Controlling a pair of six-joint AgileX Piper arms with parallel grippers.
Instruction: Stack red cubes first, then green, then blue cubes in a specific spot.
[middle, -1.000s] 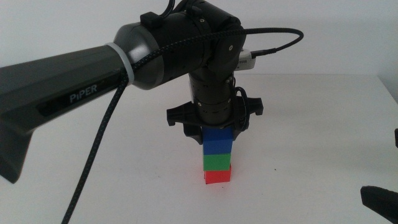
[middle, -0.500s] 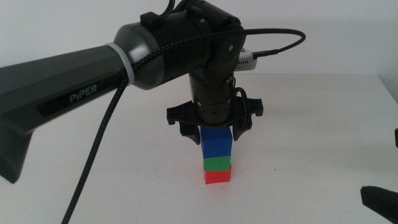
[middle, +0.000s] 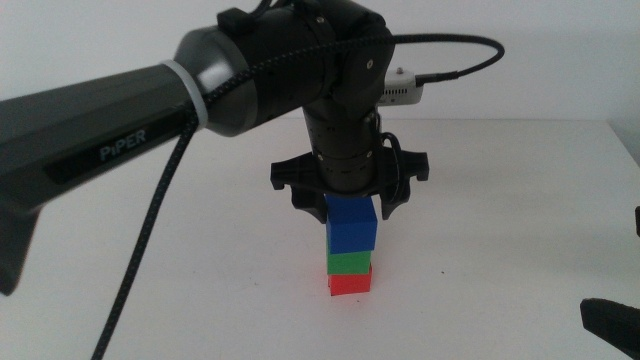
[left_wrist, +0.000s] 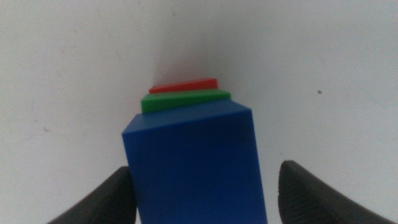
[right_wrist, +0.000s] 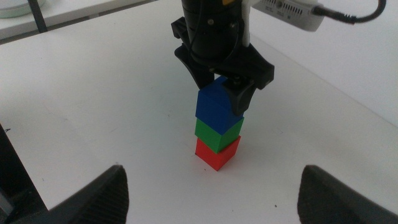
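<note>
Three cubes stand in one column on the white table (middle: 520, 200), and much of the grasp around the top one is hard to read. In the middle view the left arm's dark wrist covers the top of the blue cube (middle: 351, 224) but the fingertips of the left gripper (middle: 350, 205) show on either side of it. In the left wrist view the blue cube fills the centre, so only thin slivers of the green cube (left_wrist: 185, 99) and the red cube (left_wrist: 184, 85) show past its far edge, and the pen marks of the stacking spot cannot be made out under the column.

The left gripper's fingers (left_wrist: 102, 199) are spread a little wider than the blue cube. On one side a clear strip of table shows between finger and cube; on the other the finger is just beside the cube's face, and whether it touches cannot be told. The blue cube sits between the two fingers, on the green cube, which sits on the red cube, which rests on the table. The blue cube looks slightly turned against the green one below it.

The right gripper (right_wrist: 214, 190) waits well apart from the column, fingers spread wide with nothing between them; in the middle view only a dark tip shows at the lower right corner
</note>
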